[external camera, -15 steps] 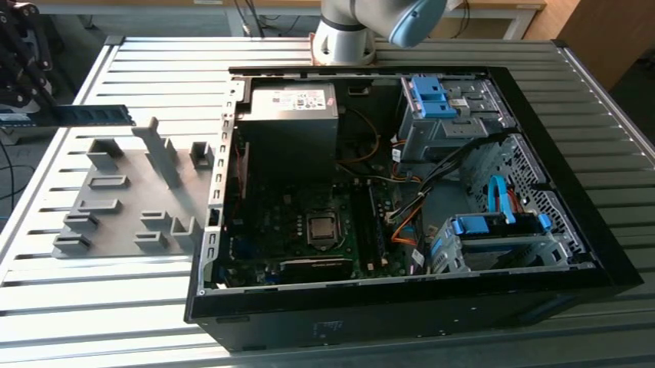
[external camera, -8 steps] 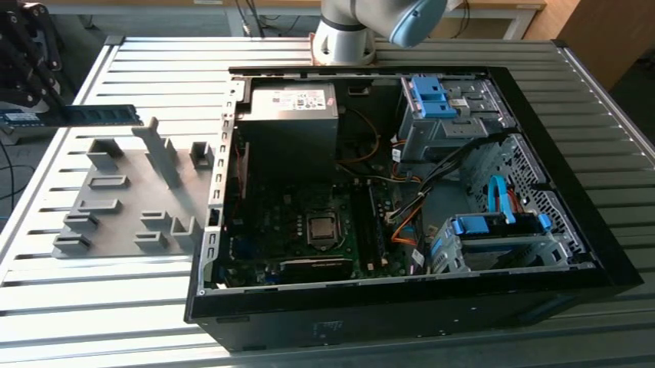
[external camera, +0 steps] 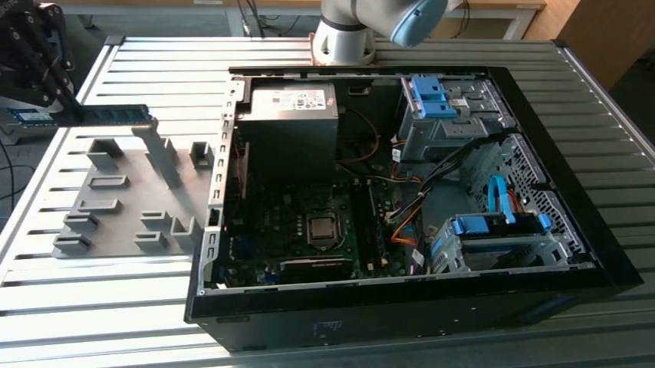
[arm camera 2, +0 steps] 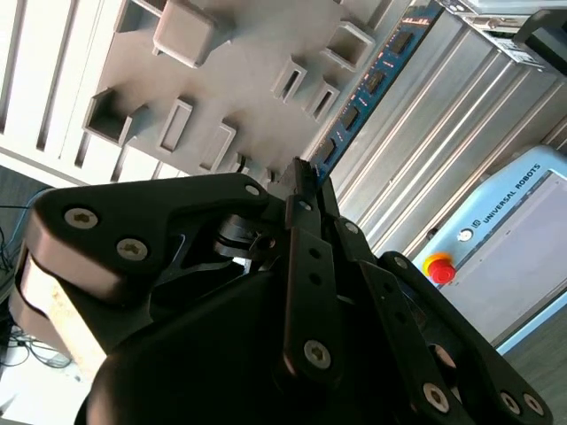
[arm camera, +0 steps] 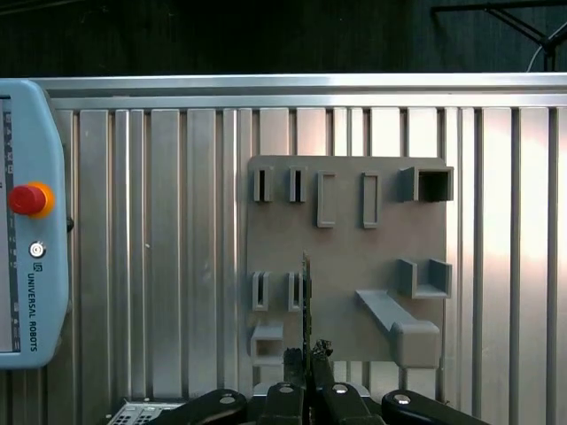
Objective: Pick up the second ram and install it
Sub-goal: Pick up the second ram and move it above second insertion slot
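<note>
The second ram (external camera: pixel 115 115) is a thin blue stick with dark chips, held level in the air above the far end of the grey holder fixture (external camera: pixel 128 199), at the exterior view's left. My black gripper (external camera: pixel 74 111) is shut on it near its middle. In the second wrist view the ram (arm camera 2: pixel 372 84) runs out from the gripper (arm camera 2: pixel 306 181) beyond the fixture (arm camera 2: pixel 221 71). In the first wrist view the ram (arm camera: pixel 306 297) is edge-on over the fixture (arm camera: pixel 345 239), pinched at the gripper (arm camera: pixel 306 356). The open computer case (external camera: pixel 573 153) with its motherboard (external camera: pixel 307 222) lies to the exterior view's right.
Everything rests on a slatted aluminium table (external camera: pixel 103 307). Inside the case are a power supply (external camera: pixel 291 100), blue drive cages (external camera: pixel 440 96) and loose cables. The robot base (external camera: pixel 343 38) stands behind the case. A teach pendant (arm camera: pixel 31 230) with a red stop button lies beside the fixture.
</note>
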You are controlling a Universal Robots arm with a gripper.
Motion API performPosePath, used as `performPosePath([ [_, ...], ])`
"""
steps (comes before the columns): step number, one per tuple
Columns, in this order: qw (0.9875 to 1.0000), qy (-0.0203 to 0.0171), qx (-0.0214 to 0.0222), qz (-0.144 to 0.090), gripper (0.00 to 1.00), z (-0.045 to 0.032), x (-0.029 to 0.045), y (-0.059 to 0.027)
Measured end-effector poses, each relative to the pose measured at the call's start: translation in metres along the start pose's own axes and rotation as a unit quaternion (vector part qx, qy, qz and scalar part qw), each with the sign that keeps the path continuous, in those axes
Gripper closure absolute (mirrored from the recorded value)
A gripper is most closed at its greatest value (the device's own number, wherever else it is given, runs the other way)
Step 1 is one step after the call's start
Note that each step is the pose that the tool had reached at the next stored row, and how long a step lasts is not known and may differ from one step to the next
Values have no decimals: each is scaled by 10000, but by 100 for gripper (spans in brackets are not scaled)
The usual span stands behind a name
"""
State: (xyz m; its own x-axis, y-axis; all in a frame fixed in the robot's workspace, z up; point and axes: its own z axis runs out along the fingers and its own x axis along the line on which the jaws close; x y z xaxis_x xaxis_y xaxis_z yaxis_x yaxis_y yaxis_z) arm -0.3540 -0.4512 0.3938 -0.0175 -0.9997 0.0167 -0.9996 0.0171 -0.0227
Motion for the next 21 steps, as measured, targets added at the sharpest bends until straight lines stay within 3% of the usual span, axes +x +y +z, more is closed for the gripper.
performPosePath([
  [12, 10000, 0, 0, 2, 86, 6, -4, -224],
  [21, 10000, 0, 0, 3, 86, 10, -6, -338],
])
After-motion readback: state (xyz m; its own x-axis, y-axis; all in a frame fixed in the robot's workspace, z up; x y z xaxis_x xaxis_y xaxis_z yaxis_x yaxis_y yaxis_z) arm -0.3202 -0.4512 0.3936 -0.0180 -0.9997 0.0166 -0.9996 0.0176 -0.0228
